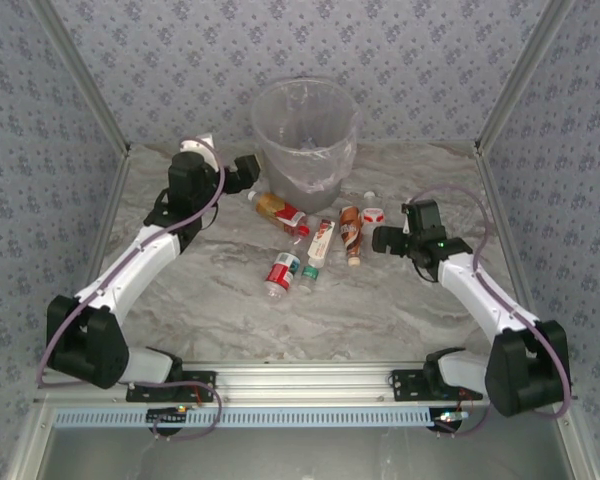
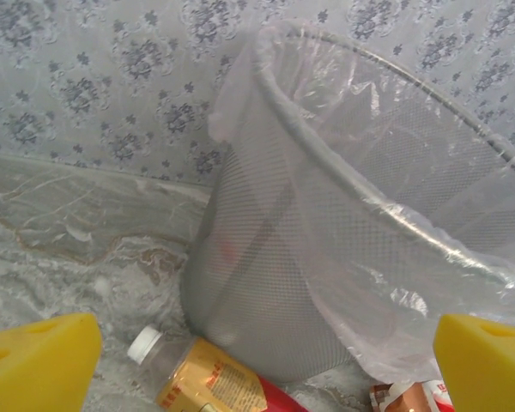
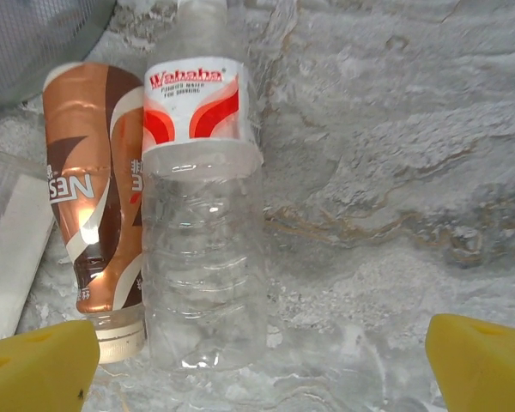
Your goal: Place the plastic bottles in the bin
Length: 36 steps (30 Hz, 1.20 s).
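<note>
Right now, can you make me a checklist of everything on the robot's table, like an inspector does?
Surface: marble-look table, bottles scattered in the middle.
Job's things: bin upright at the back, lined with a bag; several bottles lying in front of it, among them an orange-label bottle, a brown bottle and a red-label bottle.
Clutter: nothing seen.
Grippers: left gripper open, empty, beside the bin; right gripper open, empty, next to the brown bottle.
Cables: left-arm cable and right-arm cable loop off the arms, apart from the bottles.
Surroundings: patterned walls, metal frame.
</note>
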### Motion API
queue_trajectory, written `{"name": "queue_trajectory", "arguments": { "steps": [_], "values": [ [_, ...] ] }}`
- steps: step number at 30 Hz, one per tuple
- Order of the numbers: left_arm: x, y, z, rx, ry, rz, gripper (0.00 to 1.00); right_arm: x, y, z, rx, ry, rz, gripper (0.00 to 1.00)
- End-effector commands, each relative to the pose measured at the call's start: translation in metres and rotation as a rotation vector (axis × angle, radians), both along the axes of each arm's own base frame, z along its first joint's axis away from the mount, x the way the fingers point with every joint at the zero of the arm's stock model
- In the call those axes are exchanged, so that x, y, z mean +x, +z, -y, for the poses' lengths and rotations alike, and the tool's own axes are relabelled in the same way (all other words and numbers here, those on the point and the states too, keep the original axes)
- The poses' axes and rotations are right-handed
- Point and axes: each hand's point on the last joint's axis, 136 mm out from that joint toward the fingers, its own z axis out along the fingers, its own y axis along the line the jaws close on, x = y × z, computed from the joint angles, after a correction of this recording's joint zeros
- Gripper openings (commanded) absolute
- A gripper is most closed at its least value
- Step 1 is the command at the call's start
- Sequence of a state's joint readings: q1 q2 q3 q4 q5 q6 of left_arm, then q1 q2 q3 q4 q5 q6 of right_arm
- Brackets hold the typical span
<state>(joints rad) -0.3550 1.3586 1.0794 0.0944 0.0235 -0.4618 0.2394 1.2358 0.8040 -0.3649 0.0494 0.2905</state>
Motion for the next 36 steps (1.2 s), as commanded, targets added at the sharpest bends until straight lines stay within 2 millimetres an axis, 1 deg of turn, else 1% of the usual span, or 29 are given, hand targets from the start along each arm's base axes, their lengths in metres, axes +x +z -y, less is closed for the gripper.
{"name": "queue_trajectory", "arguments": {
  "steps": [1,8,10,15,17,19,21,23,26,29,31,36],
  "values": [
    [-0.008,0.015,-0.012,-0.032,0.037,0.042,0.99,0.004,-0.004,-0.010,0.057,0.003,-0.064,1.00],
    [-0.020,0.004,-0.030,-0.006,0.090,0.023,0.99,0.019,-0.024,-0.025,0.088,0.013,-0.136,0.99],
    [-0.022,0.000,-0.034,-0.002,0.103,0.018,1.00,0.023,-0.029,-0.023,0.064,-0.008,-0.157,0.99],
    [-0.025,-0.010,-0.036,0.003,0.110,-0.005,0.99,0.035,-0.044,-0.025,0.046,-0.038,-0.193,0.98],
    [-0.026,-0.013,-0.037,0.007,0.111,-0.014,0.99,0.041,-0.047,-0.024,0.033,-0.060,-0.196,0.93],
    [-0.027,-0.014,-0.038,0.009,0.114,-0.017,0.99,0.047,-0.049,-0.022,0.024,-0.078,-0.186,0.92],
    [-0.028,-0.015,-0.039,0.011,0.117,-0.019,0.99,0.052,-0.050,-0.027,0.033,-0.059,-0.186,0.92],
    [-0.029,-0.015,-0.040,0.016,0.120,-0.019,0.99,0.055,-0.056,-0.033,0.039,-0.028,-0.210,0.92],
    [-0.030,-0.016,-0.043,0.022,0.128,-0.022,0.99,0.058,-0.066,-0.036,0.022,-0.007,-0.242,0.89],
    [-0.031,-0.017,-0.043,0.025,0.131,-0.026,0.99,0.061,-0.074,-0.033,-0.003,-0.011,-0.259,0.86],
    [-0.031,-0.019,-0.044,0.026,0.132,-0.032,1.00,0.061,-0.077,-0.027,-0.040,-0.028,-0.275,0.85],
    [-0.031,-0.020,-0.045,0.025,0.137,-0.035,0.99,0.062,-0.080,-0.016,-0.107,-0.056,-0.294,0.81]
  ]
}}
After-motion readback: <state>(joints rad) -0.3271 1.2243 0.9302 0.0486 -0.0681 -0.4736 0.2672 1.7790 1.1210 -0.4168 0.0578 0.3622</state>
